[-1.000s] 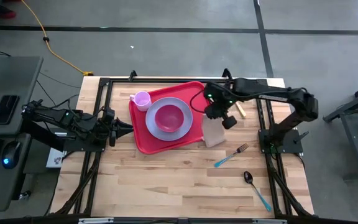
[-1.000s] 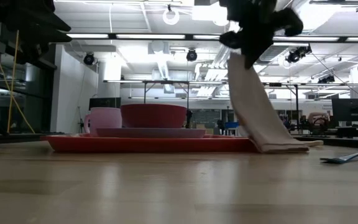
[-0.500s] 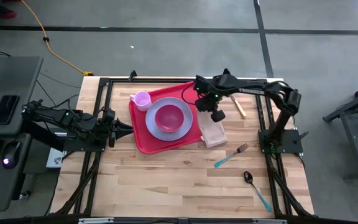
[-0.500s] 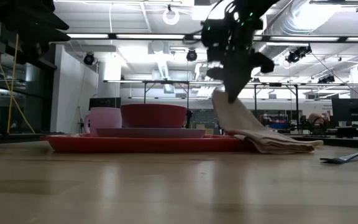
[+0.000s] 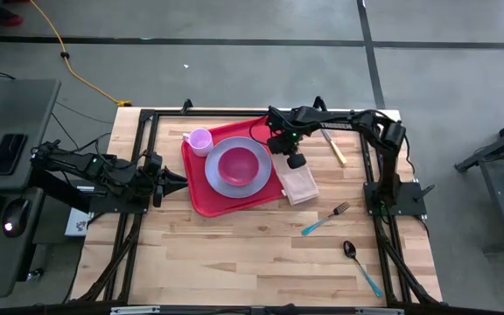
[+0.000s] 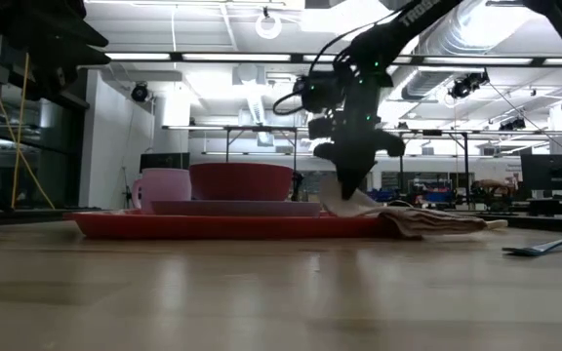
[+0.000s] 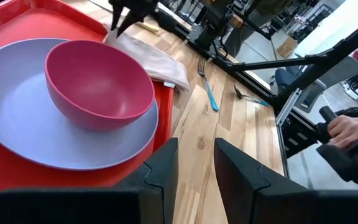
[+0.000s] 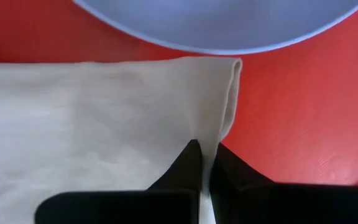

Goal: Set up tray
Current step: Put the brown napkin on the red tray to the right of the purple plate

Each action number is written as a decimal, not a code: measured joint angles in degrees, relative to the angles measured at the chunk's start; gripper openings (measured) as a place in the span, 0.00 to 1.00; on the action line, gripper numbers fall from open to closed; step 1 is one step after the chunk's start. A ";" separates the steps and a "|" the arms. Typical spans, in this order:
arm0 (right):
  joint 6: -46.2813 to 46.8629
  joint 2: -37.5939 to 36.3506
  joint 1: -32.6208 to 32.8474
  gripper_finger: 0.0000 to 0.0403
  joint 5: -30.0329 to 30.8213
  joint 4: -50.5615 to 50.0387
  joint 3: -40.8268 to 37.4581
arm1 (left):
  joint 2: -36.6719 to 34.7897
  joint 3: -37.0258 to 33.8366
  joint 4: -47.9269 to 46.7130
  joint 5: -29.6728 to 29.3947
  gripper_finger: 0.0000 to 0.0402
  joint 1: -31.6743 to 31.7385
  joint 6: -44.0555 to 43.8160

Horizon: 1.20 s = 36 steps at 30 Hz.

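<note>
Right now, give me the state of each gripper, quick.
Left gripper: open, holding nothing, waiting beside the tray.
Right gripper: shut on the napkin, lowering its edge onto the tray next to the plate.

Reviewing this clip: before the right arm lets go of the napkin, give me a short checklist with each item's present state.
1. Right gripper shut on the napkin: ok, its fingers pinch the cloth's edge.
2. Napkin corner over the tray: ok, red surface lies under the held edge, next to the plate.
3. Whole napkin on the tray: not ok, most of it drapes over the rim onto the table.
4. Napkin clear of the plate and bowl: ok, they lie apart.
5. Left gripper out of the way: ok, open, waiting beside the tray's left edge.
6. Fork and spoon: not ok, on the table.
</note>
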 joint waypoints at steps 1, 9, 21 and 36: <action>-0.02 0.39 -0.20 0.00 0.07 0.73 0.00 | -0.01 0.00 0.00 0.01 0.33 0.00 -0.01; -0.04 2.66 -2.20 0.00 1.01 5.61 0.04 | 0.01 0.00 0.00 -0.01 0.33 0.00 -0.02; -0.68 5.15 -3.20 0.00 2.12 11.71 0.11 | 0.00 0.00 0.15 -0.01 0.33 0.00 -0.48; 1.90 5.15 -6.24 0.00 0.39 14.62 0.10 | -0.01 0.00 0.46 -0.03 0.33 0.01 -0.50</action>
